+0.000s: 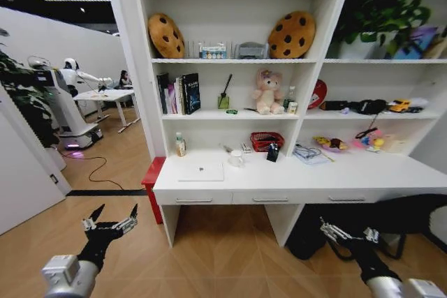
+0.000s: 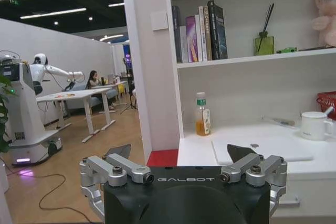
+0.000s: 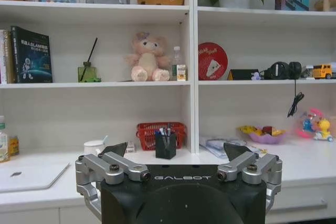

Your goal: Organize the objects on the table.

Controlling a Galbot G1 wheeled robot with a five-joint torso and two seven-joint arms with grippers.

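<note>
The long white table [image 1: 363, 172] stands under the shelves, some way ahead of me. A slim silver laptop [image 1: 201, 170] lies shut on its left part, the same laptop [image 2: 262, 149] [image 3: 29, 174] showing in both wrist views. A white mug [image 1: 236, 158], a black pen holder [image 1: 273, 151] and a red basket [image 1: 267, 141] stand behind it. A small green gadget [image 1: 231, 111] lies on the shelf above. My left gripper [image 1: 112, 218] [image 2: 178, 153] hangs open over the floor, short of the table. My right gripper [image 1: 347, 232] [image 3: 176, 149] is open too, low before the drawers.
A bottle [image 1: 180, 145] stands at the table's back left; papers [image 1: 307, 153], a bowl [image 1: 330, 143] and toys [image 1: 370, 139] lie to the right. A red stool [image 1: 151, 176] sits beside the table's left end. Another robot [image 1: 59, 106] stands far left, with a cable [image 1: 98, 169] across the wooden floor.
</note>
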